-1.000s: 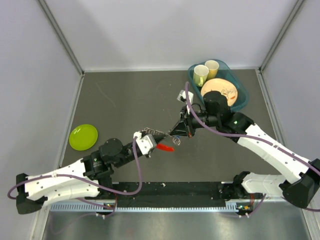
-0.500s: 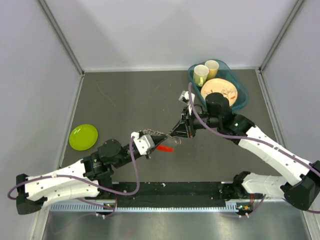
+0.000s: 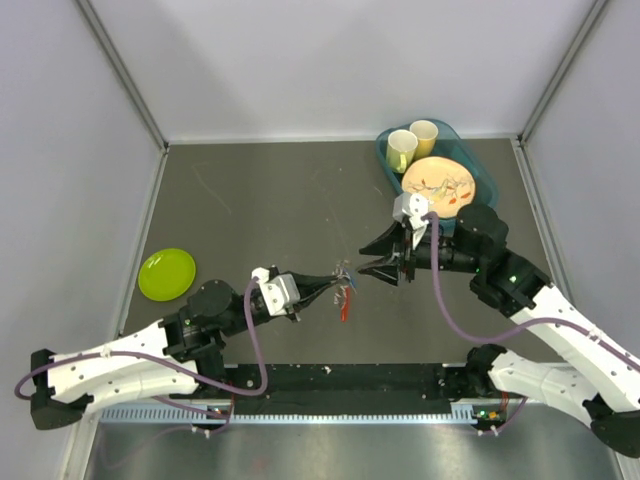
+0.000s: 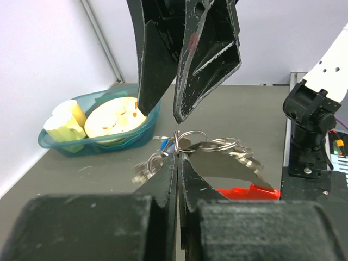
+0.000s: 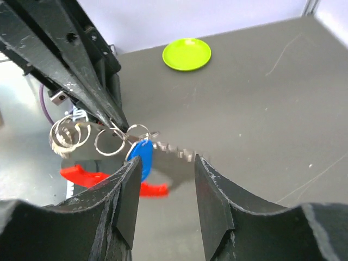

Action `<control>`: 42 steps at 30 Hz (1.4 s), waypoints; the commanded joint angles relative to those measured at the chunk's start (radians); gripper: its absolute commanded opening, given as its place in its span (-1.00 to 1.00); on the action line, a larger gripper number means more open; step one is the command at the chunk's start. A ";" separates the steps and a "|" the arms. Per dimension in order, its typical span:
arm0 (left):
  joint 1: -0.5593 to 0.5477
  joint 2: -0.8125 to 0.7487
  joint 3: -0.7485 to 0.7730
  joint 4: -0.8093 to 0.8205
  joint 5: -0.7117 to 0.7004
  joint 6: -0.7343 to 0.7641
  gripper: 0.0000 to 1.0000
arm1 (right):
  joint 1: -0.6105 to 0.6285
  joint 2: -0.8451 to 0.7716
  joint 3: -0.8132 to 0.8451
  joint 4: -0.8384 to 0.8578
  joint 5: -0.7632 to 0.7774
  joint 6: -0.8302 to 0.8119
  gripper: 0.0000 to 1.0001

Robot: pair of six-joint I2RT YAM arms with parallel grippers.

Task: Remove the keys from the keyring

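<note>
Keys mid-table, between my two claws.
My left claw [image 3: 334,279] is clamped on the keyring [image 4: 224,143]; my right claw [image 3: 362,258] gapes just beside it. The red key [image 3: 344,306] points toward my bases, and the blue key [image 5: 140,155] lies across my right fingers' gap. The green plate [image 3: 167,273] and the basket [image 3: 487,202] sit well apart.

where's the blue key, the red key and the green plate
blue key [image 5: 140,157], right wrist view, on its plastic head
red key [image 4: 247,192], left wrist view, on its red head
green plate [image 3: 167,273], top view, on its bare middle

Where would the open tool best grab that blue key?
Probably take the blue key by its plastic head, the broadest part, coming from the side opposite the left tool, which pinches the rings. The open right tool faces it there.
</note>
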 commanded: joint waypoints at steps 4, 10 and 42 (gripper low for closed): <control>-0.006 -0.012 0.017 0.077 0.065 -0.022 -1.00 | -0.014 -0.059 -0.050 0.182 -0.189 -0.124 -0.20; -0.007 -0.003 0.018 0.077 0.071 -0.028 -1.00 | 0.020 -0.073 -0.085 0.242 -0.255 -0.134 -0.31; -0.006 0.034 0.104 -0.164 -0.096 -0.032 -0.49 | 0.132 0.059 0.137 -0.185 0.012 -0.212 -1.00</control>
